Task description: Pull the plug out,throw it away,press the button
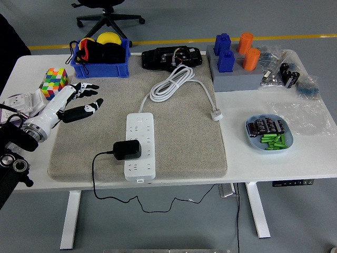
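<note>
Fingers spread and empty, left hand (79,103) hovers over the grey mat (184,142); black plug (127,149) sits in the power strip (140,147) to its right, nearer the surface's front edge.

A white table (295,158) carries a grey mat (184,153) at centre. A blue bin (100,68) sits at eleven o'clock, a blue plate (251,141) at three.
</note>
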### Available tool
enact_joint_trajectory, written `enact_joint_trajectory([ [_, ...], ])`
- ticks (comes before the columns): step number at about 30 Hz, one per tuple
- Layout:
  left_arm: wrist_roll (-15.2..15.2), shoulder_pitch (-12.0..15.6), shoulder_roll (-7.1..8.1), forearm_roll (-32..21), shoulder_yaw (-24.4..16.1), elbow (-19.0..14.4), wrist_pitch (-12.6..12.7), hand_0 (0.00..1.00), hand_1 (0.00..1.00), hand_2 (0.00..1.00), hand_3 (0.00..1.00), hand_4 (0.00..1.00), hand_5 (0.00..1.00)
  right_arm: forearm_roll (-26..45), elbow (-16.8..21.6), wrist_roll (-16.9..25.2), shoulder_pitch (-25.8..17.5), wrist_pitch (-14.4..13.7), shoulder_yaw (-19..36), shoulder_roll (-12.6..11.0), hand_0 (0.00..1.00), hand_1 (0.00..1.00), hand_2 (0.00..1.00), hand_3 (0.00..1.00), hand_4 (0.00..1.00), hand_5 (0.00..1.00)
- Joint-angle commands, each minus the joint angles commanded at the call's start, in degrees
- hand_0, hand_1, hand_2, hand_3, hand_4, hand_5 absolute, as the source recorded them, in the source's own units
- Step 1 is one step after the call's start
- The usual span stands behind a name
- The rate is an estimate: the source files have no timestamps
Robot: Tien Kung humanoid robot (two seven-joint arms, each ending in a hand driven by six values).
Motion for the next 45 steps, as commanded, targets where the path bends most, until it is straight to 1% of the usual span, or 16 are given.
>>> enact_joint_trajectory([
  [2, 0.29, -0.04, 0.19, 0.89, 0.80, -0.23, -0.70, 0.869, 0.871, 0.824, 0.867, 0.939, 0.278, 0.00, 0.01, 0.00, 0.00, 0.00, -0.03, 0.00, 0.728, 0.679, 0.660, 0.641, 0.741, 0.596],
  [4, 0.87, -0.20, 0.47, 2.43, 2.53, -0.37, -2.01, 0.869, 0.871, 0.824, 0.867, 0.939, 0.278, 0.02, 0.02, -0.01, 0.08, 0.02, -0.09, -0.02, 0.728, 0.679, 0.660, 0.641, 0.741, 0.596],
  [5, 1.00, -0.27, 0.55, 2.87, 3.16, -0.34, -2.32, 0.891, 0.896, 0.854, 0.898, 0.998, 0.193, 0.01, 0.02, 0.00, 0.13, 0.01, -0.07, -0.03, 0.728, 0.679, 0.660, 0.640, 0.741, 0.596],
  [10, 1.56, -0.27, 0.82, 4.68, 6.04, -0.63, -2.90, 0.891, 0.896, 0.854, 0.898, 0.998, 0.193, 0.08, 0.01, 0.00, 0.33, 0.02, -0.25, -0.15, 0.728, 0.679, 0.660, 0.640, 0.741, 0.596],
  [11, 1.61, -0.21, 0.89, 4.69, 6.39, -0.81, -2.93, 0.881, 0.903, 0.859, 0.902, 0.998, 0.109, 0.10, 0.00, 0.00, 0.32, 0.02, -0.30, -0.19, 0.728, 0.679, 0.660, 0.641, 0.741, 0.596],
  [16, 1.73, 0.09, 1.12, 4.16, 7.93, -1.87, -3.04, 0.881, 0.903, 0.859, 0.902, 0.998, 0.109, 0.24, -0.07, -0.01, 0.25, 0.01, -0.73, -0.40, 0.728, 0.679, 0.660, 0.641, 0.741, 0.596],
  [17, 1.74, 0.15, 1.10, 3.99, 8.20, -2.02, -3.00, 0.879, 0.902, 0.859, 0.898, 0.998, 0.130, 0.26, -0.06, -0.01, 0.27, 0.01, -0.79, -0.42, 0.728, 0.679, 0.660, 0.641, 0.741, 0.595],
  [22, 1.82, 0.03, 0.58, 4.71, 9.57, -1.31, -2.58, 0.879, 0.902, 0.859, 0.898, 0.998, 0.130, 0.34, -0.02, 0.00, 0.35, 0.04, -1.15, -0.43, 0.728, 0.679, 0.660, 0.641, 0.741, 0.595],
  [23, 1.79, -0.02, 0.50, 4.97, 9.87, -1.14, -2.42, 0.871, 0.879, 0.840, 0.885, 0.998, 0.028, 0.35, -0.03, -0.01, 0.38, 0.06, -1.24, -0.44, 0.728, 0.679, 0.660, 0.641, 0.741, 0.596],
  [28, 1.24, -0.37, 0.09, 5.77, 11.16, -0.47, -0.68, 0.871, 0.879, 0.840, 0.885, 0.998, 0.028, 0.38, 0.01, 0.08, 0.42, 0.00, -1.45, -0.58, 0.728, 0.679, 0.660, 0.641, 0.741, 0.596],
  [29, 1.43, -0.52, 0.03, 6.12, 11.58, -0.45, -0.38, 0.859, 0.776, 0.713, 0.825, 0.948, 0.002, 0.37, -0.01, 0.10, 0.44, -0.03, -1.41, -0.59, 0.728, 0.679, 0.660, 0.641, 0.741, 0.596],
  [34, 1.56, -0.98, -0.22, 6.43, 12.54, 0.11, 0.65, 0.859, 0.776, 0.713, 0.825, 0.948, 0.002, 0.40, -0.01, 0.15, 0.43, -0.07, -1.39, -0.62, 0.728, 0.679, 0.660, 0.641, 0.741, 0.596],
  [35, 1.53, -1.07, -0.28, 6.35, 12.74, 0.25, 0.86, 0.805, 0.650, 0.581, 0.745, 0.888, 0.002, 0.39, -0.01, 0.15, 0.41, -0.07, -1.36, -0.61, 0.728, 0.678, 0.660, 0.641, 0.741, 0.596],
  [40, 1.34, -1.29, -0.63, 6.10, 13.30, 0.77, 1.40, 0.805, 0.650, 0.581, 0.745, 0.888, 0.002, 0.32, -0.03, 0.17, 0.32, -0.09, -1.26, -0.50, 0.728, 0.678, 0.660, 0.641, 0.741, 0.596],
  [41, 1.30, -1.32, -0.70, 6.13, 13.40, 0.88, 1.46, 0.552, 0.486, 0.488, 0.617, 0.838, 0.002, 0.30, -0.03, 0.17, 0.30, -0.09, -1.23, -0.47, 0.728, 0.679, 0.660, 0.641, 0.741, 0.595],
  [45, 1.39, -1.36, -0.84, 5.88, 13.66, 1.01, 1.38, 0.552, 0.486, 0.488, 0.617, 0.838, 0.002, 0.25, 0.01, 0.19, 0.22, -0.08, -1.10, -0.40, 0.728, 0.679, 0.660, 0.641, 0.741, 0.595],
])
